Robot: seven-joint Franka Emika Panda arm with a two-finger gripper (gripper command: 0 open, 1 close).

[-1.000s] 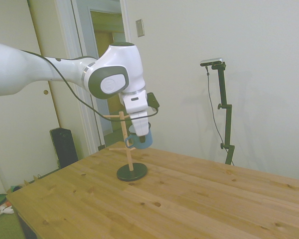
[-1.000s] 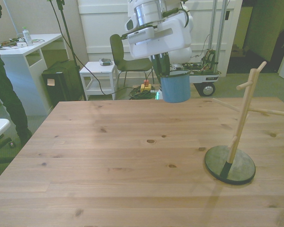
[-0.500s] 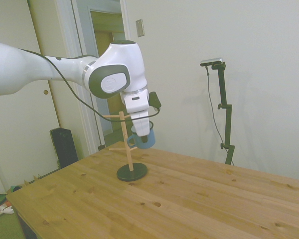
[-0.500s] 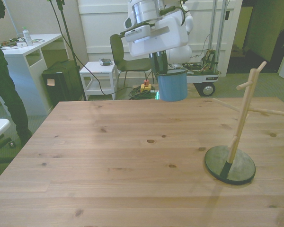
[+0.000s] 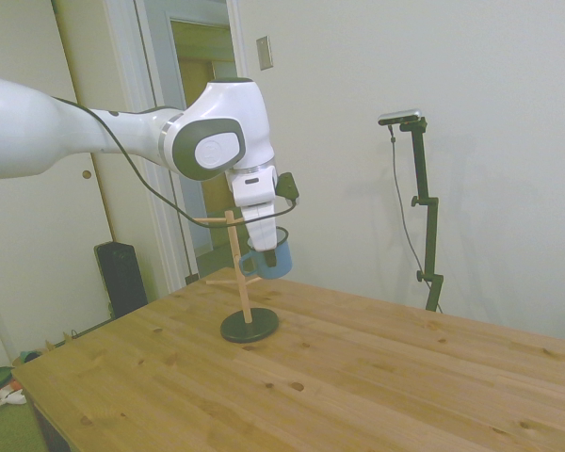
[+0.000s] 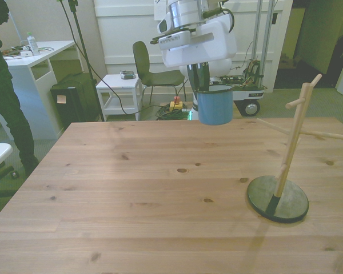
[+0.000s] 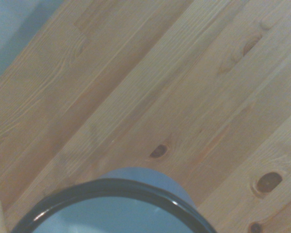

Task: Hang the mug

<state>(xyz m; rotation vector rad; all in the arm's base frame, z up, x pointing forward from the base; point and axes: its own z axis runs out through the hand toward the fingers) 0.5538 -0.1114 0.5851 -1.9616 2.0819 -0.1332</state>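
The light-blue mug (image 6: 215, 104) hangs upright in the air above the table's far edge, with my gripper (image 6: 203, 81) shut on its dark rim. From the side the mug (image 5: 271, 256) shows its loop handle turned toward the wooden peg stand (image 5: 237, 271), close beside the post. In the front view the peg stand (image 6: 292, 149) rises from a dark round base at that view's right, well apart from the mug. The wrist view holds the mug's dark rim (image 7: 111, 192) over bare planks.
The wooden table (image 6: 131, 194) spreads below. A person (image 6: 3, 85) stands at the front view's left by a white desk. A chair (image 6: 150, 71) and a small white side table (image 6: 120, 91) are behind the table.
The arm carried the mug a little toward the front view's right and turned slightly. The mug stays held at about the same height. The person at the left shifted.
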